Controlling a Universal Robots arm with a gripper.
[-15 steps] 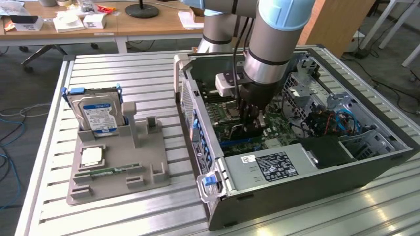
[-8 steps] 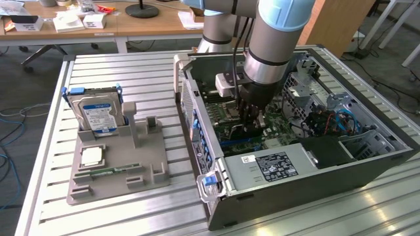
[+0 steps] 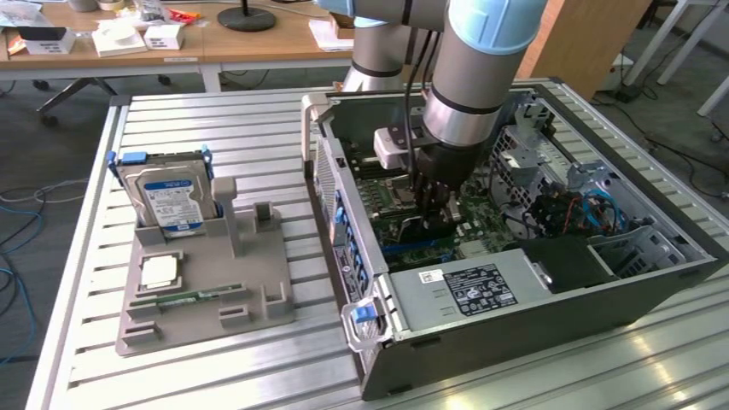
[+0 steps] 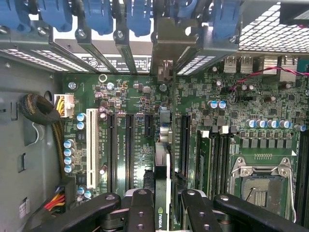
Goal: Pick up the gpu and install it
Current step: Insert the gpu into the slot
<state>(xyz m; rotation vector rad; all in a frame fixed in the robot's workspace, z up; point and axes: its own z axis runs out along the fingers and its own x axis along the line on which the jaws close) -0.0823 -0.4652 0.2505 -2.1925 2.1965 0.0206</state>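
Black-fingered, the end effector [image 4: 164,194] clamped the gpu [image 4: 162,169] edge-on, deep inside the open case [image 3: 513,333], close over the green motherboard [image 4: 140,96]. Outside the case, to the exterior view's left, a hard drive [image 3: 171,201] stood in a grey holder [image 3: 205,286] on the tabletop [image 3: 228,128].

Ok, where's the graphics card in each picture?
Exterior view: the card is the dark thing under the gripper, inside the open computer case.
Wrist view: the card is seen edge-on, pinched between the two black fingers.
Shared landmark: the silver chip socket on the board beside the card.
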